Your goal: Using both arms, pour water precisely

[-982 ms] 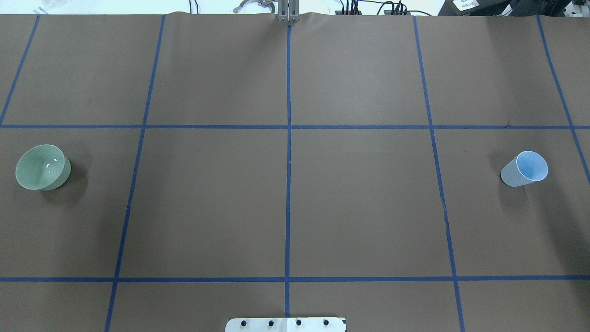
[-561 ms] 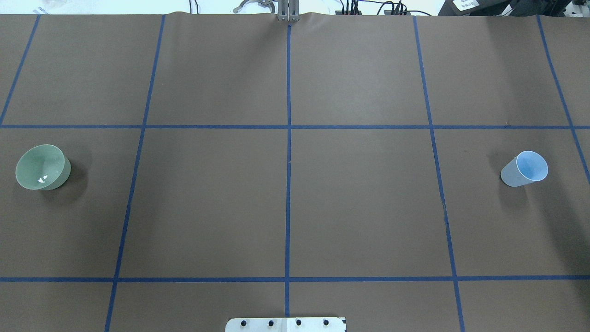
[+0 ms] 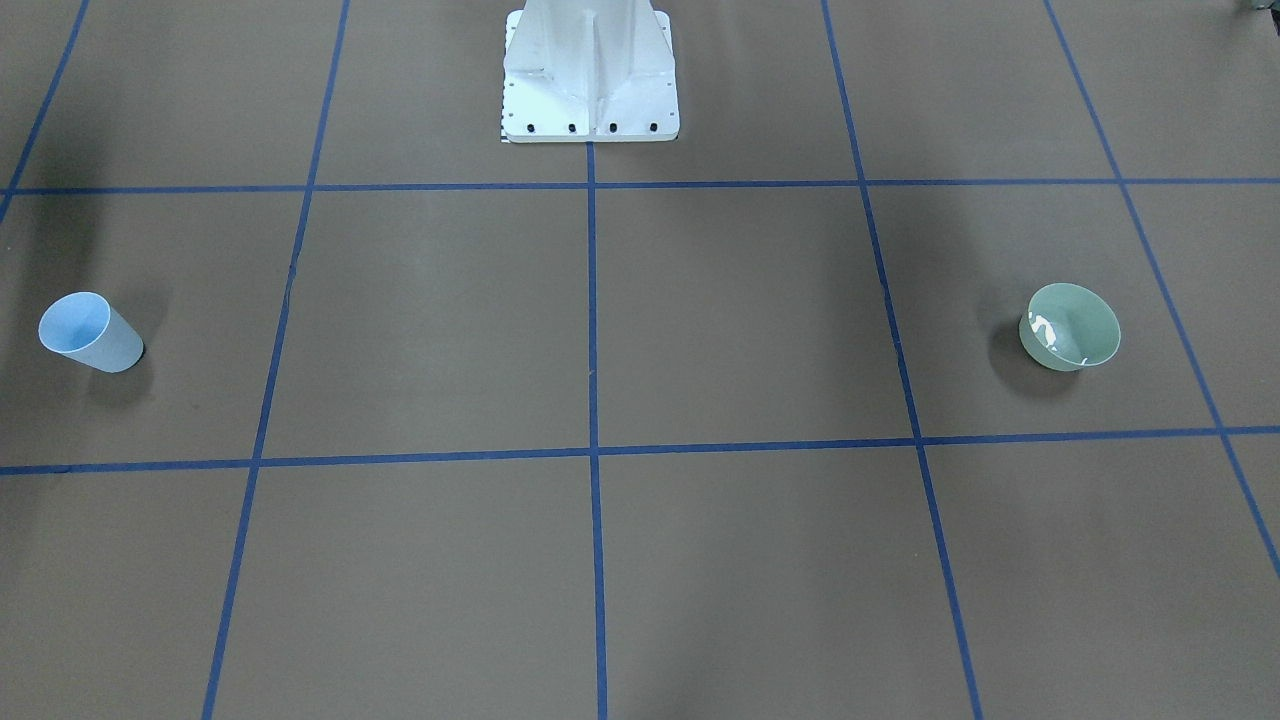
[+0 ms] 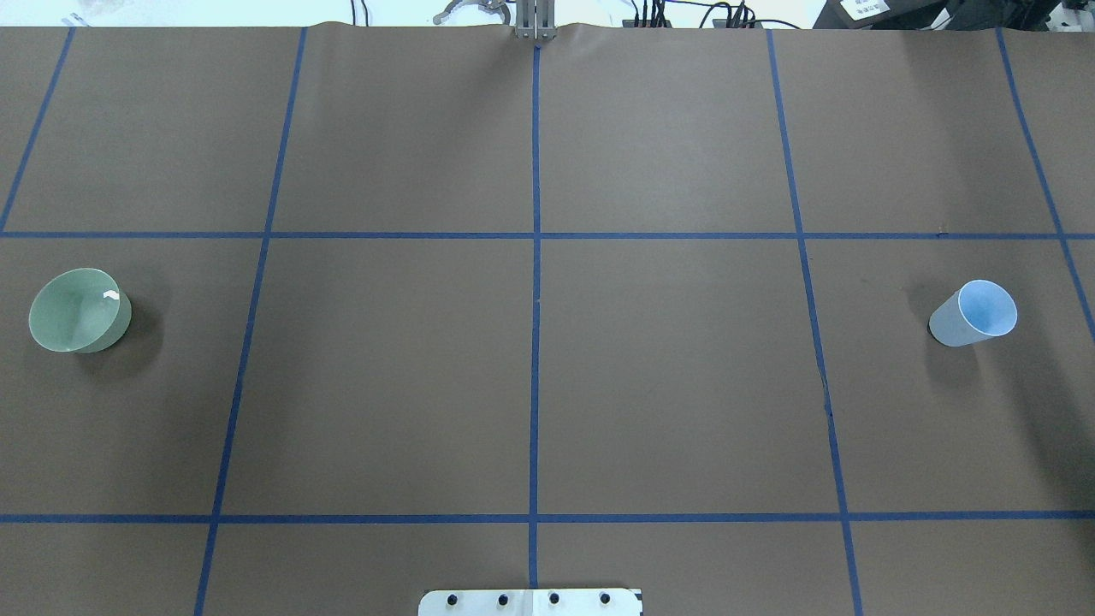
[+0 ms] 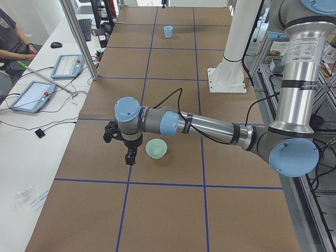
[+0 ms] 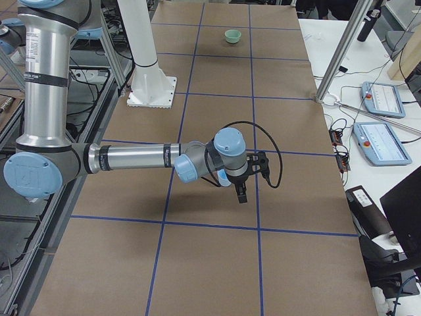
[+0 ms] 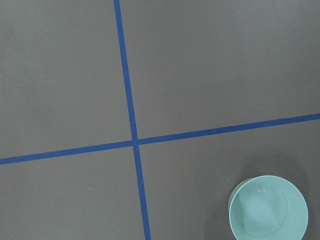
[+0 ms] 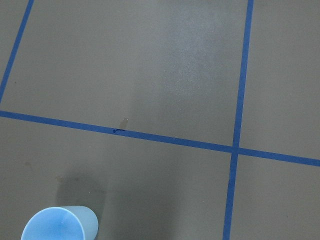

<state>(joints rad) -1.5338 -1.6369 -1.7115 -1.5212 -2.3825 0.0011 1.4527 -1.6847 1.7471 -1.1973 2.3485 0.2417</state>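
Water [image 4: 109, 295] glint is shifted within green bowl [image 4: 122, 319], judged unsettled; left hand [image 5: 122, 149] beside bowl, right hand [image 6: 250, 178]: open and empty.

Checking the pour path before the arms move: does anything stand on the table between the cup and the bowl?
Nothing visible does. Only bare table with blue tape lines lies between the cup and the bowl. The white pedestal stands back from that line, on the robot's side.

The water [image 3: 1042, 328] shows as whitish glints inside the green bowl [image 3: 1092, 318]; the left arm [image 5: 210, 126] stretches high, wrist beside that bowl (the right arm [image 6: 131, 158] reaches well apart from it).
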